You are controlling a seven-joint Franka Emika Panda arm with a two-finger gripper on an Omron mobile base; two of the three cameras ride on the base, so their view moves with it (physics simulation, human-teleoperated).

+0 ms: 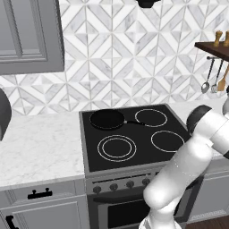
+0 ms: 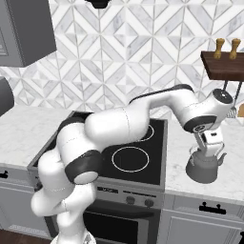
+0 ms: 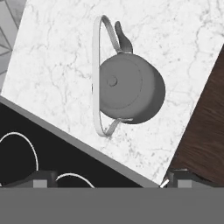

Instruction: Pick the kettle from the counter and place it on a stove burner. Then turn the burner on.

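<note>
On the counter (image 3: 57, 74), the kettle (image 3: 129, 89) stands near its edge.

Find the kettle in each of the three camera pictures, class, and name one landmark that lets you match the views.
Left base view: the kettle is outside this picture.
Right base view: the kettle stands at the right on the counter, under the gripper.
Hand view: the kettle sits above centre, seen from above.
Shared landmark: the black cooktop, beside the counter.
</note>
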